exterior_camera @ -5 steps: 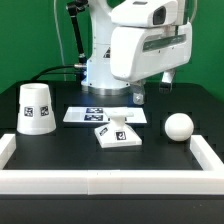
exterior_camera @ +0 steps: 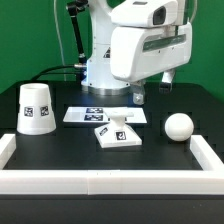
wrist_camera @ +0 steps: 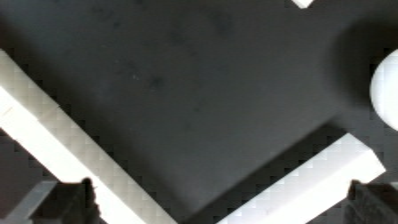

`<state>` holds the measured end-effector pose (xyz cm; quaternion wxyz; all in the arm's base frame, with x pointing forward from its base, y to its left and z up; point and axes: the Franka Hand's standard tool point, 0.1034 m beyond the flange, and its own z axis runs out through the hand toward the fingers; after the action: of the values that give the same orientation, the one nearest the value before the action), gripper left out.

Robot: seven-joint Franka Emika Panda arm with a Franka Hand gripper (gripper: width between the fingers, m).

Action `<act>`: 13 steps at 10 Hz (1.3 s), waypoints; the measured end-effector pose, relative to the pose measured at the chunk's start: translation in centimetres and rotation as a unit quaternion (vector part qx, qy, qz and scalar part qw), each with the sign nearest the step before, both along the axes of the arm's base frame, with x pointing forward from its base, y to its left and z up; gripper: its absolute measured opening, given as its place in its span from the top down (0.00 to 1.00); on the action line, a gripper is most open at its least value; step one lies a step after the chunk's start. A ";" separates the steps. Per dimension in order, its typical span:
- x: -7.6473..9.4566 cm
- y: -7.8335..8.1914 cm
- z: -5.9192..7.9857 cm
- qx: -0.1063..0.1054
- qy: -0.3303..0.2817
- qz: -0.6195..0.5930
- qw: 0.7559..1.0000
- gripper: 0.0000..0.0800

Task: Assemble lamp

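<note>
The white cone shade (exterior_camera: 33,108) stands upright at the exterior view's left. The flat square base (exterior_camera: 118,134) lies at the middle of the black table, with a tagged socket block on top. The ball-topped bulb (exterior_camera: 178,126) rests at the exterior view's right; part of it shows at the edge of the wrist view (wrist_camera: 384,88). My gripper (exterior_camera: 152,92) hangs above the table to the front right of the base and touches nothing. In the wrist view the gripper (wrist_camera: 222,192) is open and empty, its dark fingertips (wrist_camera: 68,200) wide apart.
The marker board (exterior_camera: 92,114) lies flat behind the base. A low white wall (exterior_camera: 110,181) runs along the table's front and sides; two of its strips meet in a corner in the wrist view (wrist_camera: 54,120). The arm's base stands at the back.
</note>
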<state>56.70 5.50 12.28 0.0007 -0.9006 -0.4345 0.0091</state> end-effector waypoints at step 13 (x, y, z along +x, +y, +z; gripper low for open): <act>-4.6 -2.9 -0.9 -0.002 -0.012 -0.276 0.961 0.13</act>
<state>52.14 2.62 11.38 -0.0034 -0.9857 -0.1686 -0.0015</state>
